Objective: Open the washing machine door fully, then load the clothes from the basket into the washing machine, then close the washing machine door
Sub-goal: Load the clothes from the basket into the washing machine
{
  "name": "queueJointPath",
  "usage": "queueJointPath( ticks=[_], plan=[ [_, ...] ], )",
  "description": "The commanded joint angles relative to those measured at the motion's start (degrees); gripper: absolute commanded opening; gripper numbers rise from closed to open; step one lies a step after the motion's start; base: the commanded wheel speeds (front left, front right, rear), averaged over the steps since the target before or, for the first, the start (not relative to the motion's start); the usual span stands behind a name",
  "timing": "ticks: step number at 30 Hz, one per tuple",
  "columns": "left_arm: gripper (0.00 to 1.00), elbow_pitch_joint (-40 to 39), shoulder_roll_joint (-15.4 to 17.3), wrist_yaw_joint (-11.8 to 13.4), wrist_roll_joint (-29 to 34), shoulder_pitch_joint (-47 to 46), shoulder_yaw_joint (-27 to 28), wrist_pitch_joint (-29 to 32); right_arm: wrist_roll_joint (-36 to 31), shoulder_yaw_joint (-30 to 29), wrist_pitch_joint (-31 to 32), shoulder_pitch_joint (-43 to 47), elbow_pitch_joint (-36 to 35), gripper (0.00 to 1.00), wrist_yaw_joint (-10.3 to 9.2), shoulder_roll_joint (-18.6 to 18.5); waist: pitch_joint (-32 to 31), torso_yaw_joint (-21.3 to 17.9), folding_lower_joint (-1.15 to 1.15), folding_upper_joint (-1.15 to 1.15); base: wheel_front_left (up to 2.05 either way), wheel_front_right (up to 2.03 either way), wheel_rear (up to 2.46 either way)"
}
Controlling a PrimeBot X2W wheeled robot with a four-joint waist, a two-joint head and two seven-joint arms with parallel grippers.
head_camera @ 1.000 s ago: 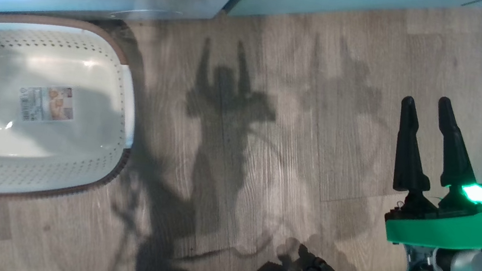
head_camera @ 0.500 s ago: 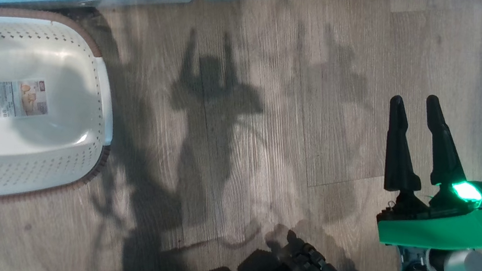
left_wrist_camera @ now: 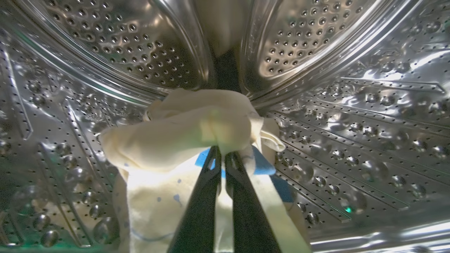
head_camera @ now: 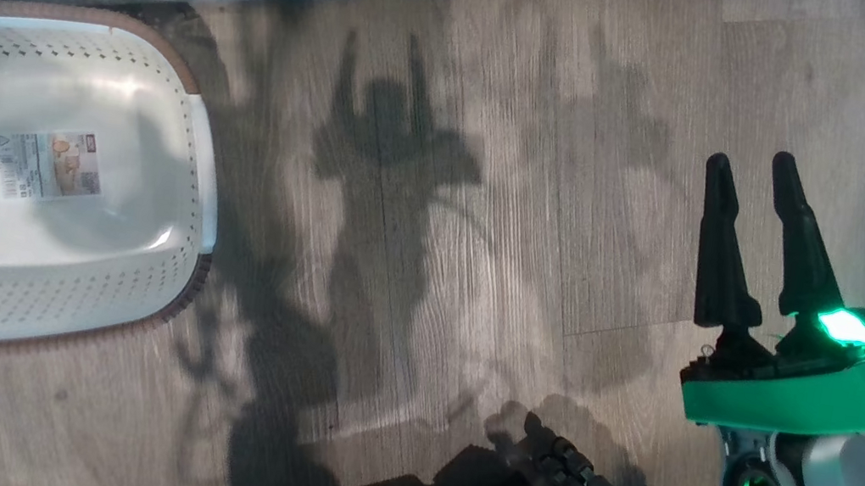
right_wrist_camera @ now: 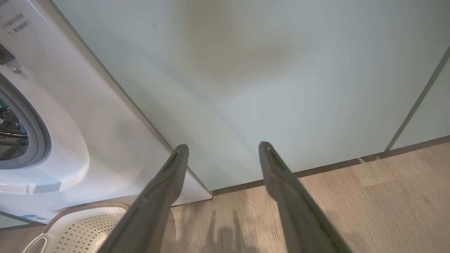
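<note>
Left wrist view: inside steel drum (left_wrist_camera: pixel 351 123) of washing machine; left end effector (left_wrist_camera: pixel 222 157) pinched almost closed on clothes (left_wrist_camera: pixel 175 137), pale yellow fabric with blue patch bunched round fingertips, perforated drum wall behind; head view: basket (head_camera: pixel 48 288) on wooden floor (head_camera: pixel 484 242) close against washer front, label (head_camera: pixel 50 164) on its bottom; right end effector (head_camera: pixel 751 164) hovers above floor, well apart from basket, jaws wide, nothing between fingers; right wrist view: washer's white front, pale green cabinet door (right_wrist_camera: pixel 263 88) just beside it, basket rim at lower left
</note>
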Motion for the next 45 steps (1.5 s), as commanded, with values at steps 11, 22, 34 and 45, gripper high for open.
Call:
queueJointPath(
  ticks=[11,22,34,45],
  plan=[
    [1.00,1.88,-1.41,0.74,-2.84,-0.27,2.26,-5.35,-0.74,-0.70,-0.38,0.51,-0.96,1.00,-0.16,-0.62,-2.52,1.60,0.00,0.00,0.00,0.00,0.00],
    [1.00,-4.12,-6.74,3.49,-6.86,14.84,4.41,-16.46,-4.01,-5.33,-0.38,2.30,-0.72,1.00,-0.16,-0.62,-8.14,5.32,0.00,0.00,0.00,0.00,0.00],
    [1.00,-28.93,-9.48,12.77,-8.41,38.72,7.12,-21.89,-7.45,-8.19,-0.38,4.26,-0.55,1.00,-0.16,-0.62,-13.82,8.92,0.00,0.00,0.00,0.00,0.00],
    [1.00,-49.01,-11.90,21.18,-6.79,59.75,6.62,-22.63,-11.38,-10.45,-0.38,7.17,0.05,1.00,-0.16,-0.62,-19.91,13.38,0.00,0.00,0.00,0.00,0.00]
  ],
)
